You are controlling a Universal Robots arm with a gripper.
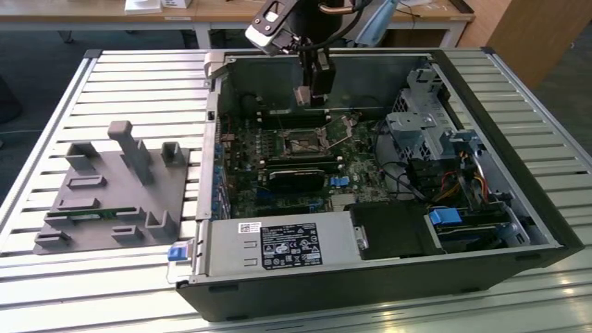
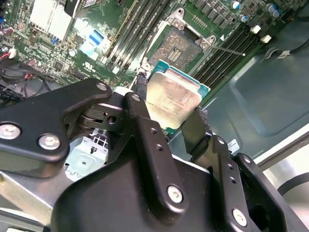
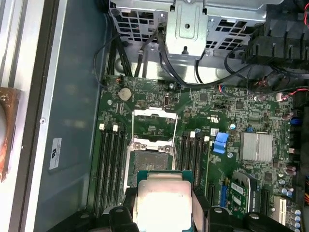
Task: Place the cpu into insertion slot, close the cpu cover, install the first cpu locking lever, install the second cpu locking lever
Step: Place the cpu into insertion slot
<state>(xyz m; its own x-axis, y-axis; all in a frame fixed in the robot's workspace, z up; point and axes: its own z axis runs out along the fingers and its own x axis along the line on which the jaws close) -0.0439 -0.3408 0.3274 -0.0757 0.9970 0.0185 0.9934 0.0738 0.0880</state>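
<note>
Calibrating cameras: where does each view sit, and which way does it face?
Exterior view: off the arm, looking down into the computer case; the pincer hangs over it.
First wrist view: on the wrist, facing down at the insertion slot; fingers show.
Second wrist view: on the wrist, slanting along the fingers.
Both wrist views share the held cpu.

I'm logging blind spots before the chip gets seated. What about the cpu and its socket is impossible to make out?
cpu underside: turned away in both wrist views.
insertion slot, one rim side: covered by the cpu in the first wrist view.
Slot contacts: too small in the exterior view.
</note>
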